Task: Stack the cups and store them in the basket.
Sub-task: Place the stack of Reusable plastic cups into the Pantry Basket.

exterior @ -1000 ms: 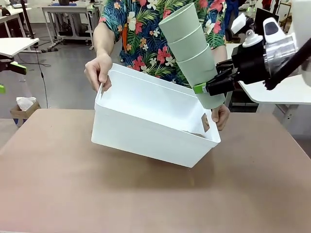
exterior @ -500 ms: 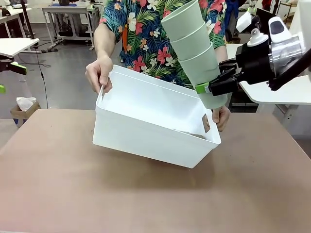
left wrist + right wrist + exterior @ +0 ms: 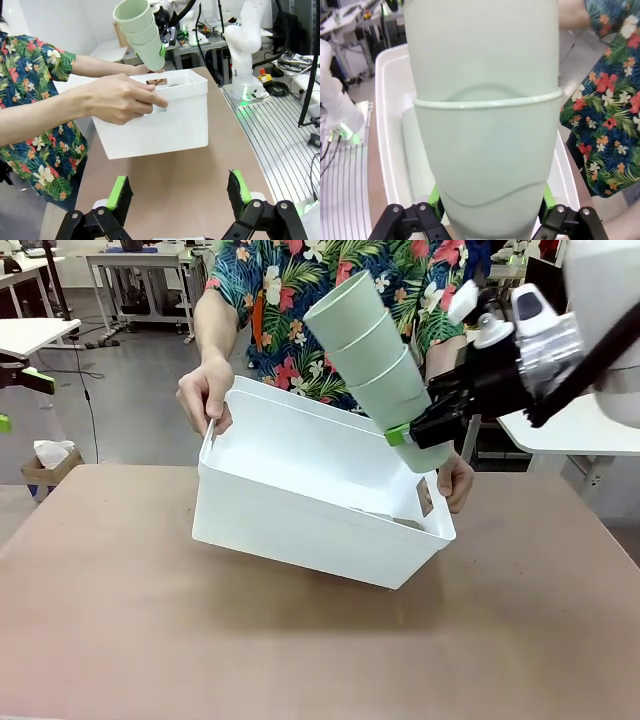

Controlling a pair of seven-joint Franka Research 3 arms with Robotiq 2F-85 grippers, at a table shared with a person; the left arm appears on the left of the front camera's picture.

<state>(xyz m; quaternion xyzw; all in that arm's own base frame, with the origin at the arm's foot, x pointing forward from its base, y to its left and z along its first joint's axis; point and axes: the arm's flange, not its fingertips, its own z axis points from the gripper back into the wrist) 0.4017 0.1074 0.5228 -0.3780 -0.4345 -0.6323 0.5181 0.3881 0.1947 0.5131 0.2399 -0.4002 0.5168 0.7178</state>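
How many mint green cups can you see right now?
4: three nested in the stack gripped by the right end effector, and one mint cup lying in the basket. More may be hidden.

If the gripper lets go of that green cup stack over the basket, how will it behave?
The green cup stack looks stiff and light, since the right gripper carries it by the bottom cup alone. Being tilted, it would probably fall sideways into the basket. Round and tapered, it may then roll in a curve.
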